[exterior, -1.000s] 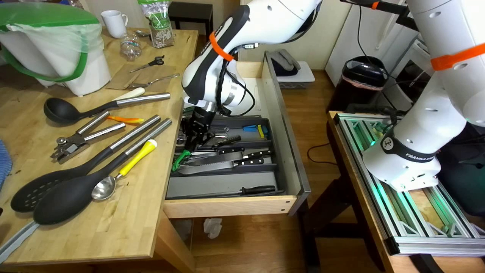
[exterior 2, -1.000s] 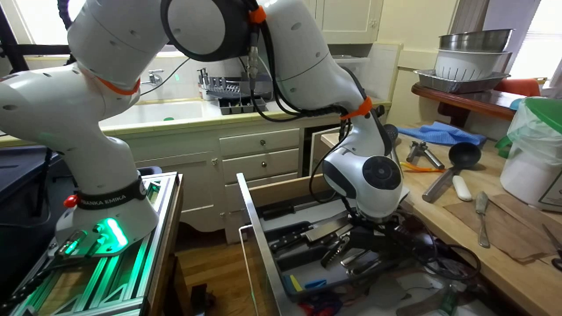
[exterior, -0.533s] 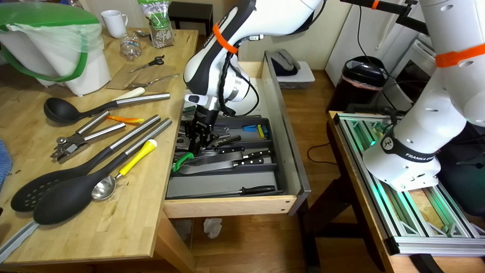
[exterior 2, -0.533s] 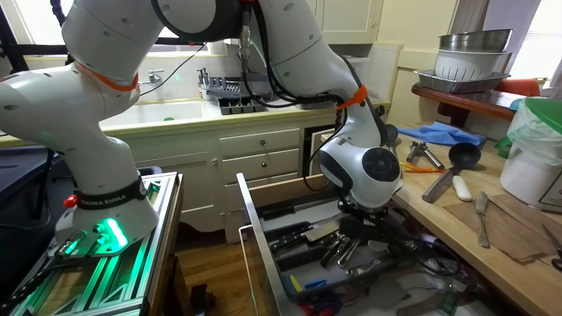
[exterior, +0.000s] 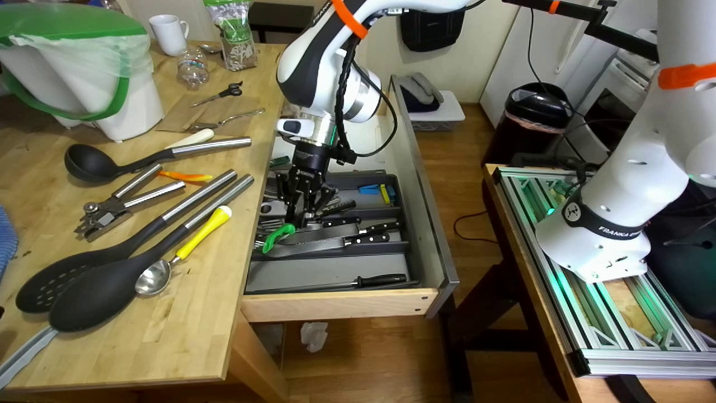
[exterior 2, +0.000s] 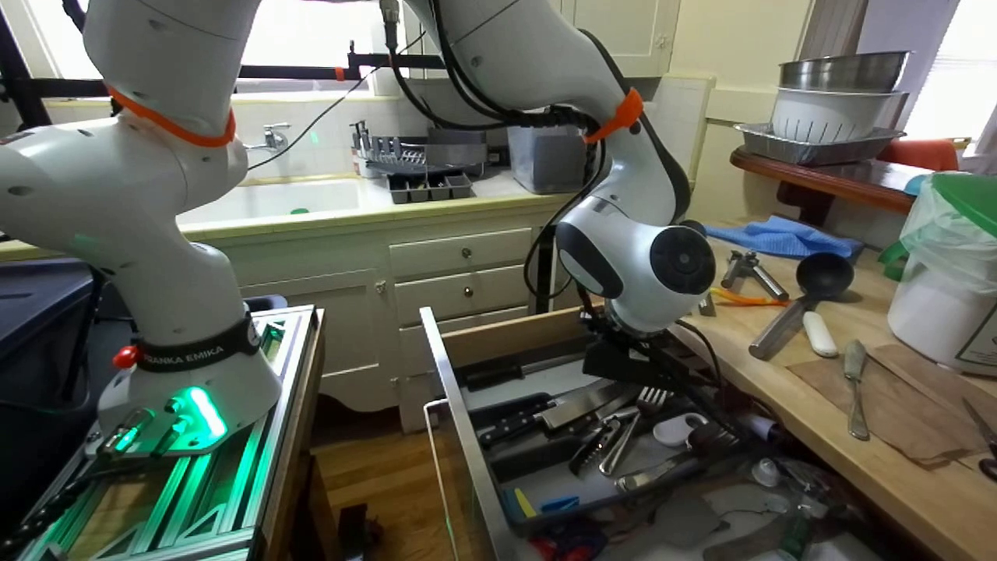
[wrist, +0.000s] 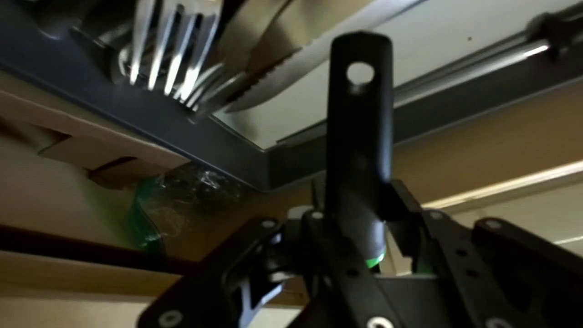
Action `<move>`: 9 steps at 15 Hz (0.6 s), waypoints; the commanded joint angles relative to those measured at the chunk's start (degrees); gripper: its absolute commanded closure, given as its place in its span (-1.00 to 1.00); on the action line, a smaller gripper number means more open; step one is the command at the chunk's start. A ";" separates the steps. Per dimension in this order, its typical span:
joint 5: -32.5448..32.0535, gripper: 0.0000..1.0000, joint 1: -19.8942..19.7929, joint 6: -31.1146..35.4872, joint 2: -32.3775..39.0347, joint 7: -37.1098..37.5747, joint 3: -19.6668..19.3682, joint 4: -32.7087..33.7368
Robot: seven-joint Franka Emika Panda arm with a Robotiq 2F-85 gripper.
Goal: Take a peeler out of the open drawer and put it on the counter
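Observation:
My gripper (exterior: 298,217) is shut on a peeler with a green head (exterior: 278,238) and a black handle. In the wrist view, the handle with its hanging hole (wrist: 360,118) stands between the fingers (wrist: 360,196). A sliver of green shows below it. The gripper holds the peeler above the utensil tray of the open drawer (exterior: 341,304). In an exterior view, the gripper (exterior 2: 632,362) is dark under the wrist and the peeler is hidden behind it. The light-wood counter (exterior: 184,336) lies beside the drawer and also shows in an exterior view (exterior 2: 736,354).
The grey tray holds knives (exterior: 330,243), a fork (wrist: 173,50) and a sharpening rod (exterior: 380,280). On the counter lie a ladle (exterior: 95,165), can opener (exterior: 120,210), large black spoon (exterior: 106,291), yellow-handled scoop (exterior: 154,277) and scissors (exterior: 224,92). A white bucket (exterior: 140,106) stands there.
My gripper has risen from the drawer's tray with the green-headed peeler and shifted slightly. The forearm has lifted. A fork and a white item in the tray have come into view.

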 commanded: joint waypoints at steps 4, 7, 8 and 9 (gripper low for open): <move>-2.05 0.80 4.47 -16.55 -13.27 1.65 -8.67 -8.10; -2.21 0.80 5.81 -18.84 -18.91 1.69 -12.07 -8.91; -2.47 0.80 6.35 -18.23 -20.49 2.21 -13.21 -8.31; -2.89 0.80 6.87 -17.42 -21.34 3.07 -14.21 -7.13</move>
